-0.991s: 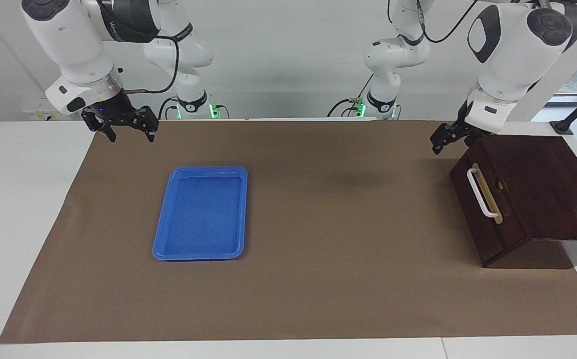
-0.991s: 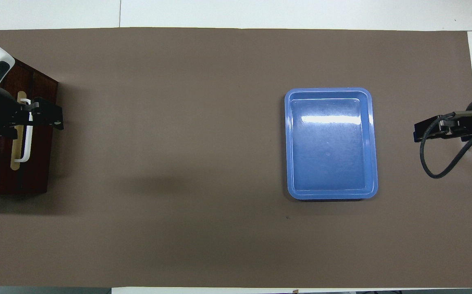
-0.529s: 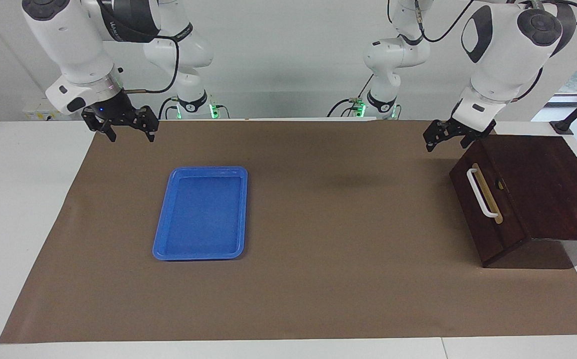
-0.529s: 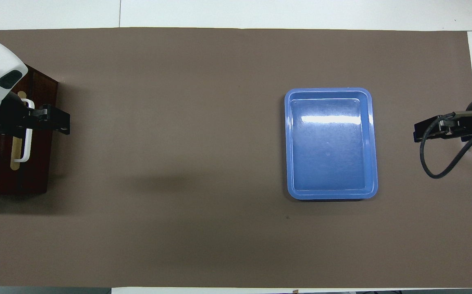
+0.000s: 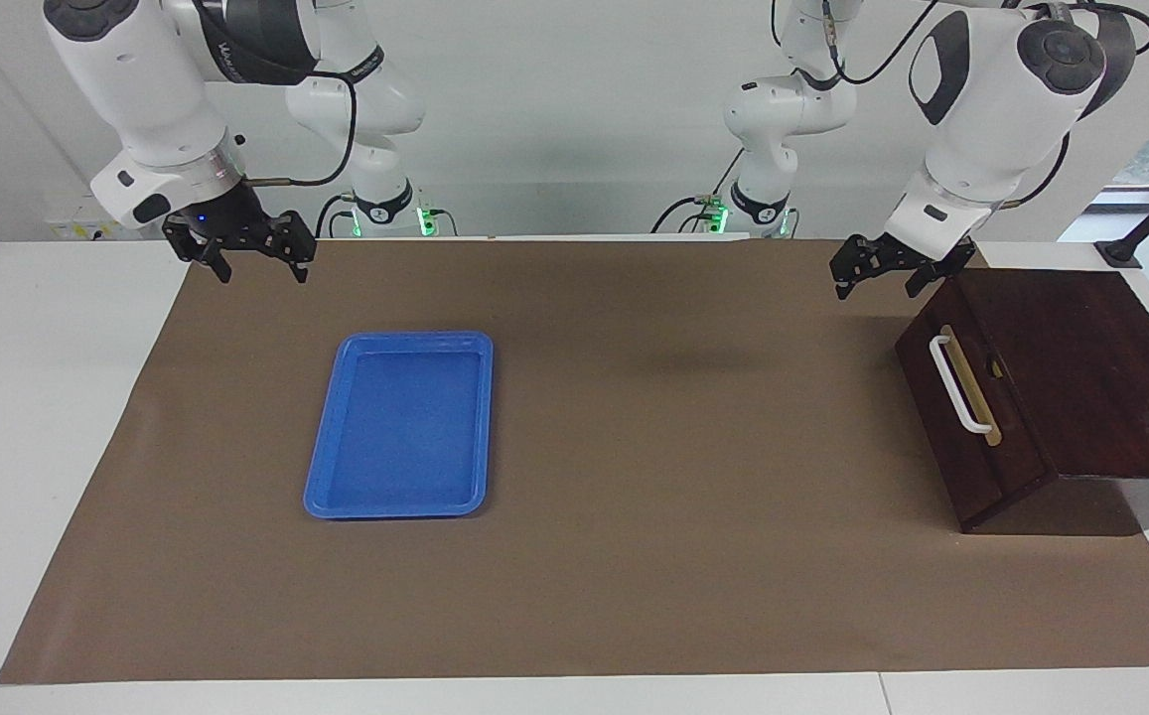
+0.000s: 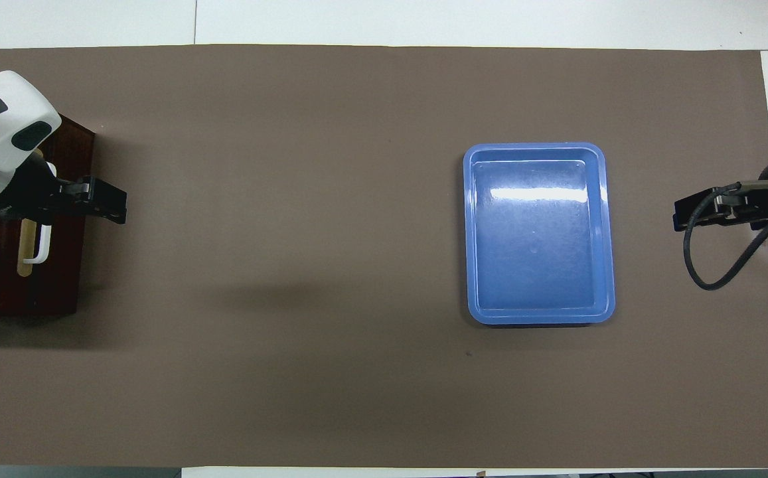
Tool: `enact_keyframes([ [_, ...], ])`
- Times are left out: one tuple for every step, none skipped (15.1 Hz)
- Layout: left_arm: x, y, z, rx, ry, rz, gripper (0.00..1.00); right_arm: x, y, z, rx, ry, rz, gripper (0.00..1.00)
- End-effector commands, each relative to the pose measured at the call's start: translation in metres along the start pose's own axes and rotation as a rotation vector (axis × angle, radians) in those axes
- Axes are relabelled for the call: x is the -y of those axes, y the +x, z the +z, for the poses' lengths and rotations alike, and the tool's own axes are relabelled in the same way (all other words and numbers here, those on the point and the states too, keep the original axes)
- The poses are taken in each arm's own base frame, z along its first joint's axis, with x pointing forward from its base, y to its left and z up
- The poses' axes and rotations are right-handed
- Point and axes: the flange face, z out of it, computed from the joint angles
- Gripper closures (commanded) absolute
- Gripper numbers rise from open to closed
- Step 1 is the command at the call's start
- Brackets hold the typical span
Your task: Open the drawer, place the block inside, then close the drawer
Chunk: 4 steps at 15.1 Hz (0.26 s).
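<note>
Bright, even light; soft shadows

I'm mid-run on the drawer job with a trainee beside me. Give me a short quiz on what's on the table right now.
1. True or false: the drawer is shut, and no gripper is on its handle.
2. What lies in the blue tray? A: a yellow block. B: nothing. C: a cup.
3. Which gripper hangs in the air beside the cabinet?

Key:
1. True.
2. B. No block shows in either view.
3. The left gripper, open, over the mat. The right gripper, also open, waits at the right arm's end of the table.
</note>
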Motion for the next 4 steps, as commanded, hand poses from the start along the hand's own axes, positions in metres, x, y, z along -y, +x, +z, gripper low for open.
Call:
enact_keyframes([
  [-0.0003,-0.011,-0.0011,0.0,-0.012,0.011,0.0,-0.0008,-0.0023,-0.0034,-0.007,0.013,0.019,0.0],
  [-0.0003,-0.011,-0.0011,0.0,-0.012,0.011,0.0,-0.0008,-0.0023,-0.0034,-0.007,0.013,0.019,0.0],
  [0.0013,-0.0108,-0.0011,0.0,-0.013,0.009,0.0,-0.0008,-0.0023,-0.0034,-0.007,0.013,0.019,0.0],
  [0.0014,-0.011,-0.001,0.002,-0.012,0.008,0.0,-0.0008,-0.0018,-0.0026,-0.005,0.013,0.019,0.0],
])
